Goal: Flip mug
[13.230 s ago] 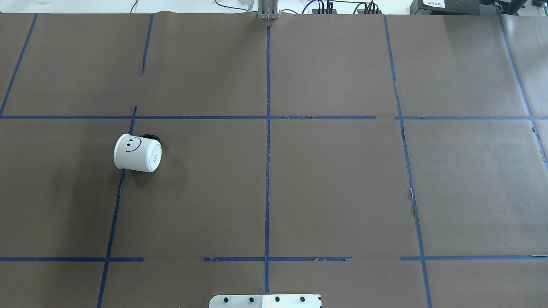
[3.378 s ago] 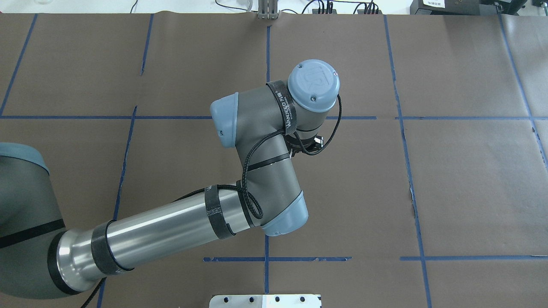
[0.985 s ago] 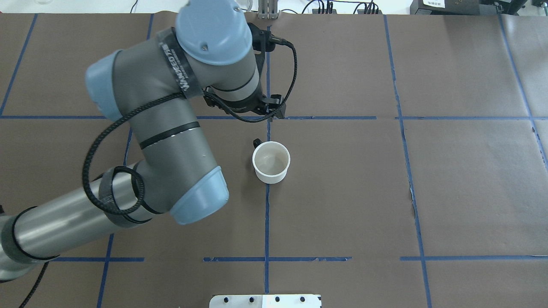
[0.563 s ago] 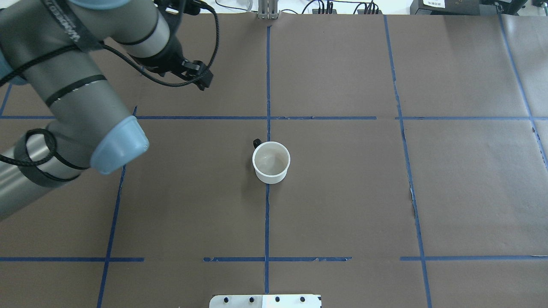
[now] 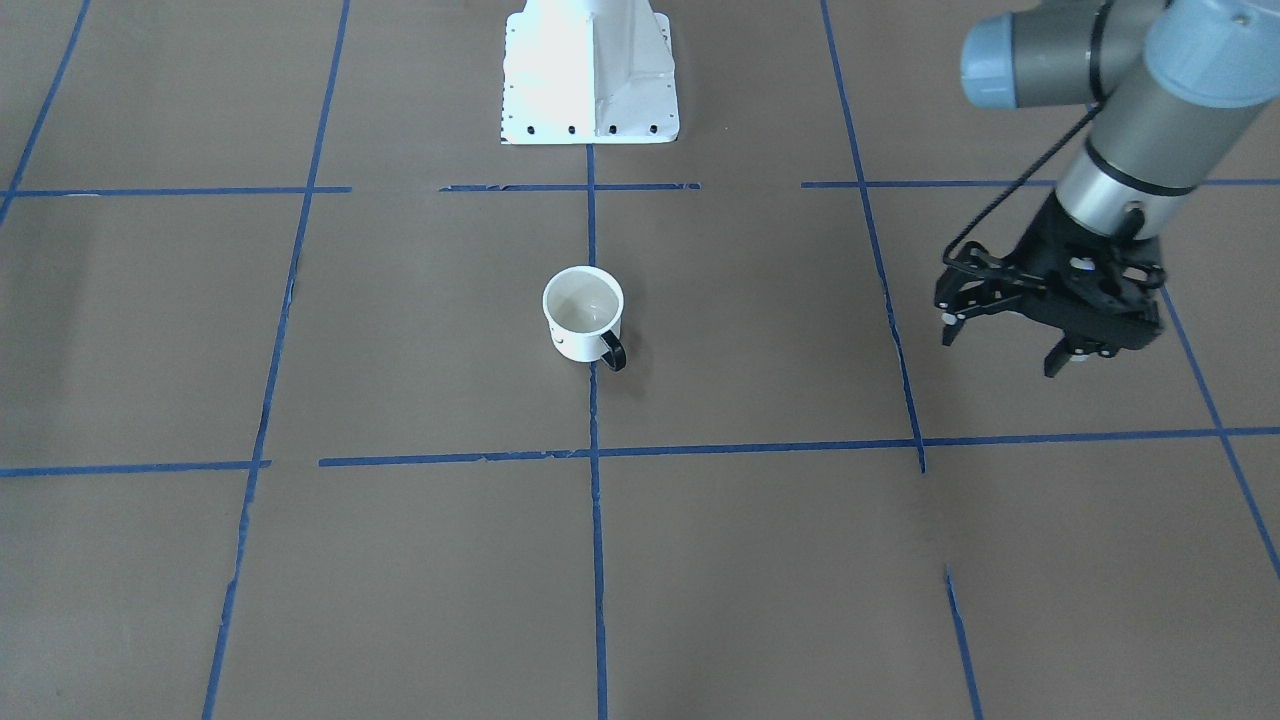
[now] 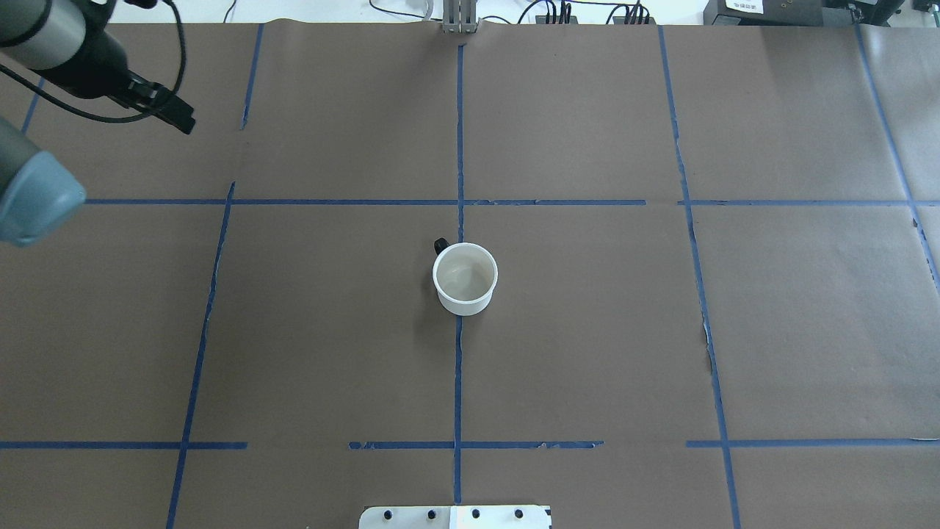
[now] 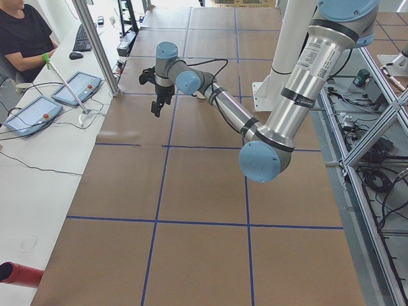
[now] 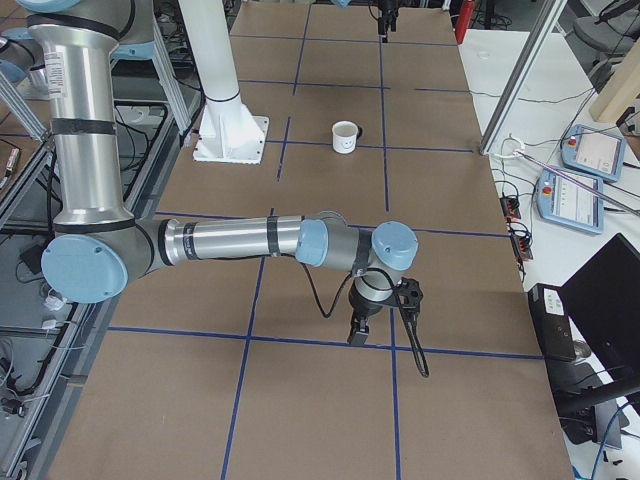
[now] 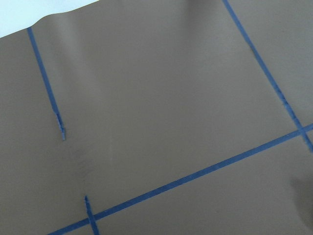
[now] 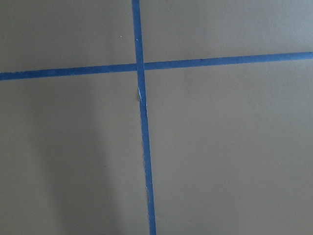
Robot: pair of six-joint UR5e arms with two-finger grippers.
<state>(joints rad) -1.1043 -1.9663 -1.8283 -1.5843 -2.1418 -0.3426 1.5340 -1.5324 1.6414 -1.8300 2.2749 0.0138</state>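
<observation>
Mug (image 5: pixel 583 318): standing upright, mouth up, on the centre tape line (image 5: pixel 593 420); probably light, stiff, slick, chippable, its rim wall or handle (image 5: pixel 614 353) offering hold. Left gripper (image 5: pixel 1003 347): hovering well apart, fingers spread, empty. Right gripper (image 8: pixel 358 335): spread

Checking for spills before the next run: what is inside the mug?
The mug stands upright, mouth up, and its pale inside looks empty: bare floor, no liquid or object. In the overhead view the rim hides part of the near inner wall.
</observation>
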